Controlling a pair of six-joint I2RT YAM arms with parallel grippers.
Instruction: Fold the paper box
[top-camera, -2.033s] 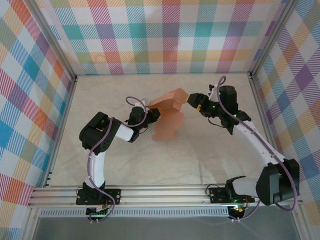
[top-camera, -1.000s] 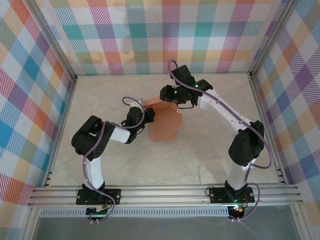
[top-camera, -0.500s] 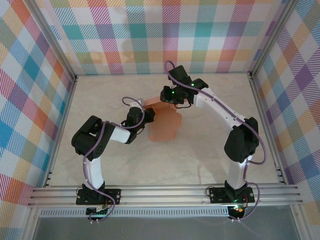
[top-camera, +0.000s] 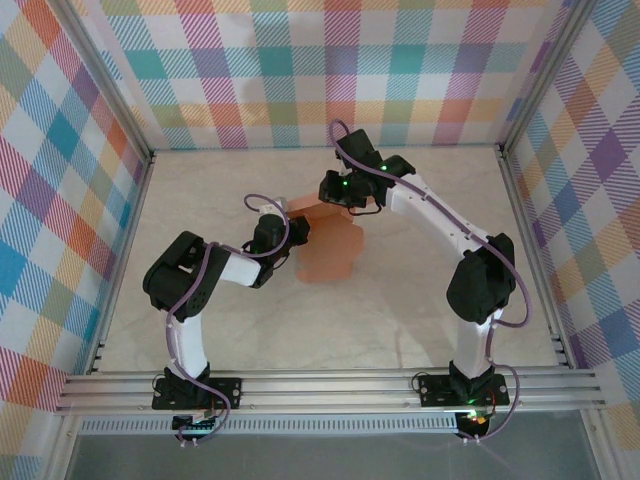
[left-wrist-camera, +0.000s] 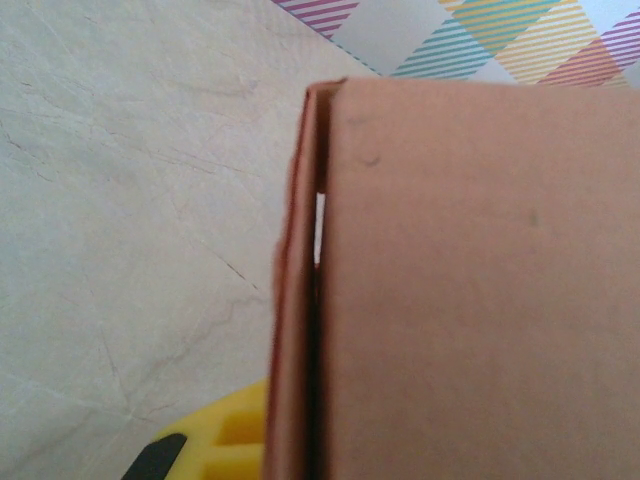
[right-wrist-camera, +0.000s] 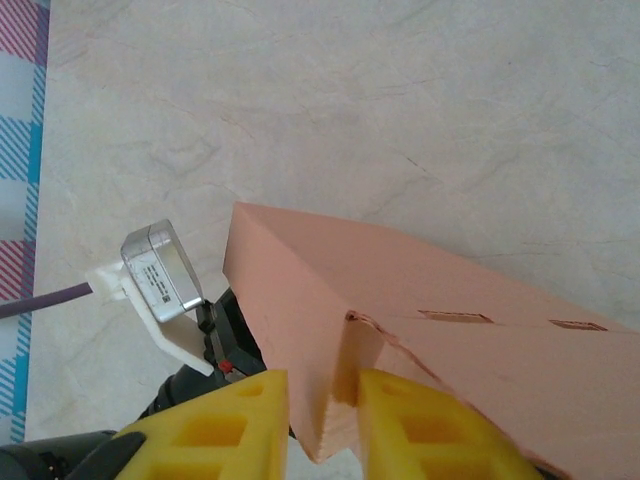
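Far-middle of the tabletop (top-camera: 420, 300): the paper box (top-camera: 330, 250) is here between the two hands, a salmon-orange card shell partly folded. Its far end is taking a box shape and a rounded flap reaches toward the near side.
Left hand (top-camera: 296, 232): clamped tight on the box's left edge. In its wrist view a doubled layer of card runs right beside one yellow finger (left-wrist-camera: 235, 440).
Right hand (top-camera: 335, 192): open at the far end. In its wrist view two yellow fingers (right-wrist-camera: 235, 425) sit close on either side of a folded corner but do not pinch it.
Weight: judged very light, so a fingertip pinch should carry it.
Stiffness: thin card, firm along creases and doubled layers. Open panels likely flex and would dent or crease wrongly if squeezed mid-panel.
Surface: matte, probably not slippery, though a thin edge could slide out of a loose pinch.
Where to hold: at edges and folded corners close to a crease, one hand anchoring while the other turns a flap.
Count: one paper box; two hands, only the left gripping it; two narrow slots (right-wrist-camera: 455, 317) cut in one panel.
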